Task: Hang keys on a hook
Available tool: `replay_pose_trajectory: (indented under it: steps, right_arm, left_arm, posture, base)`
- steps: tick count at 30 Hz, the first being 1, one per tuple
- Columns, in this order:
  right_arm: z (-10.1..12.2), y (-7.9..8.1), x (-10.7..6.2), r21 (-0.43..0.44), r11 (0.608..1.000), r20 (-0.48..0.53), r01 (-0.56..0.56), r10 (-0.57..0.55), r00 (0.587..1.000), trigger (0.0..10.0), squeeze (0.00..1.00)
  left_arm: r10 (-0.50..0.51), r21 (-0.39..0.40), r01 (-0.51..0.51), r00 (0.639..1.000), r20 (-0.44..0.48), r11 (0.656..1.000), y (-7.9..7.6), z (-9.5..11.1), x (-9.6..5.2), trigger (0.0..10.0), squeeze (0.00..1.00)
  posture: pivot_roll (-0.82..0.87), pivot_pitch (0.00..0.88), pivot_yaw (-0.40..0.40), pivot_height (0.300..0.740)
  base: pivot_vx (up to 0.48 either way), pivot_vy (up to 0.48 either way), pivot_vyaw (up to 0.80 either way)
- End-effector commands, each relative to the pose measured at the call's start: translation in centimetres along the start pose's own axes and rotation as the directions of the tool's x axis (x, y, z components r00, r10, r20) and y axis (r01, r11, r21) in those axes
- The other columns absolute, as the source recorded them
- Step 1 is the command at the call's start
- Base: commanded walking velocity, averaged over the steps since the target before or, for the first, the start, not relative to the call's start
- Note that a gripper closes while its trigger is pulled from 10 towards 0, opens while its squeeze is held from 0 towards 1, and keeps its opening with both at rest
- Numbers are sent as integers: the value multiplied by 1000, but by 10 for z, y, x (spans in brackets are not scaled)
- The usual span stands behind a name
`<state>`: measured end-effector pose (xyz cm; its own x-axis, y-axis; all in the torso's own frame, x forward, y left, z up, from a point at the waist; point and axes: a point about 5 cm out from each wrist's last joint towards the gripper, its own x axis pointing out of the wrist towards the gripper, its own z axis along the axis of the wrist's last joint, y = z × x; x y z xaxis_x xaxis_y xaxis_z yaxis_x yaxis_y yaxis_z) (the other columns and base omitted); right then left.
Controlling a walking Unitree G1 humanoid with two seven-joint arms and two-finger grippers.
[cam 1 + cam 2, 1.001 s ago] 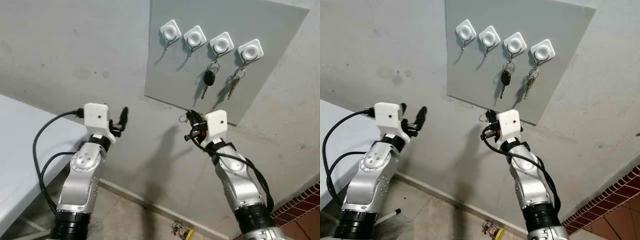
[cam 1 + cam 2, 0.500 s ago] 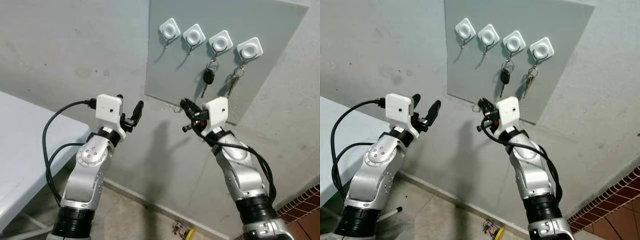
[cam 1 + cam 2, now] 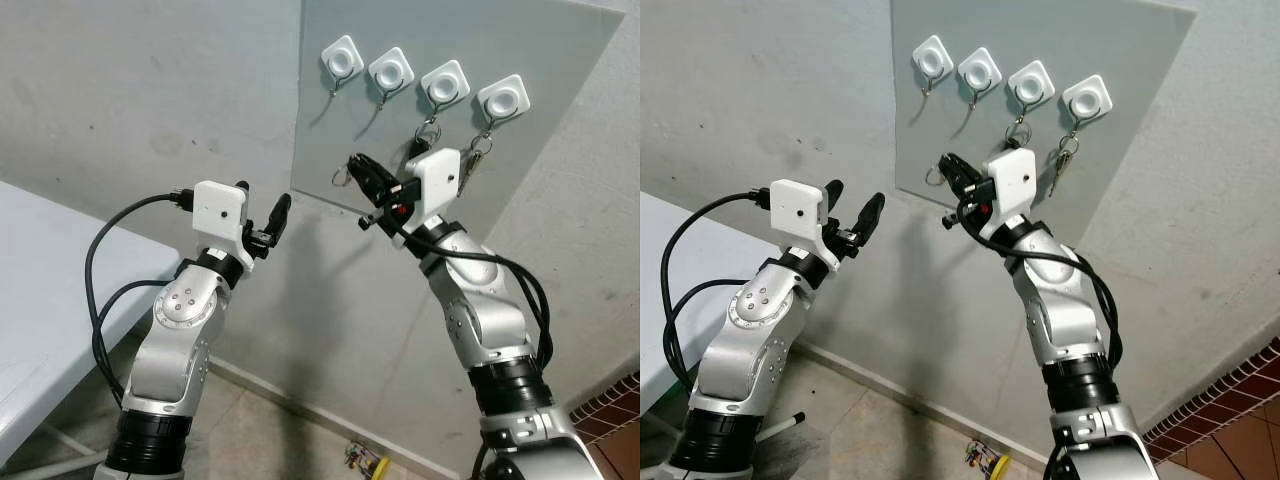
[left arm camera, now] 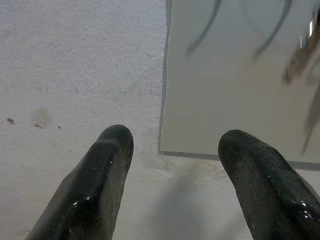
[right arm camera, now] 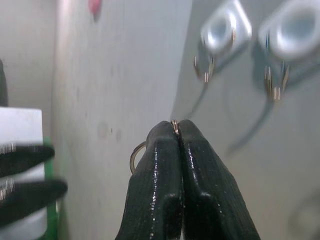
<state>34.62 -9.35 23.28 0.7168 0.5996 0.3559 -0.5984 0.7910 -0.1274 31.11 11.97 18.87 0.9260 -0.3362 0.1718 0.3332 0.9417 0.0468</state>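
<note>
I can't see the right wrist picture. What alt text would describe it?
Two black fingers pressed shut on a thin metal key ring, pointing at a grey board. Ahead, blurred, are two white hooks, both without keys.

Keys (image 5: 137, 152) mostly hidden (behind right hand (image 5: 176, 131))

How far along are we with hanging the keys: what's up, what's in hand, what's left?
Done: two key sets hang on the two right hooks, one at. In hand: the right gripper is shut on a key ring, raised in front of the board below the two empty left hooks. The left gripper is open and idle. Left: hook the ring and release.
</note>
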Motion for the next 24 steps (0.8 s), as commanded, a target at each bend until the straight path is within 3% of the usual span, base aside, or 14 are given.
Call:
replay_pose_trajectory:
  steps: [1,17,24]
  right_arm:
    - [16,-7,7,-21,1000,44,-6,7,999,10000,0]
    - [40,-15,22,-25,1000,130,11,-8,992,10000,0]
    - [44,-24,30,53,995,136,83,-89,987,10000,0]
  left_arm:
    - [-24,2,24,1000,14,1000,-7,6,2,10000,0]
    - [-42,-12,42,999,9,999,-14,4,1,10000,0]
    - [-41,-26,41,999,10,999,-14,5,1,10000,0]
  posture:
    - [-98,0,-85,740]
    - [-94,0,-90,740]
    - [-91,0,-91,740]
  base:
    - [0,0,0]
    - [0,0,0]
    - [0,0,0]
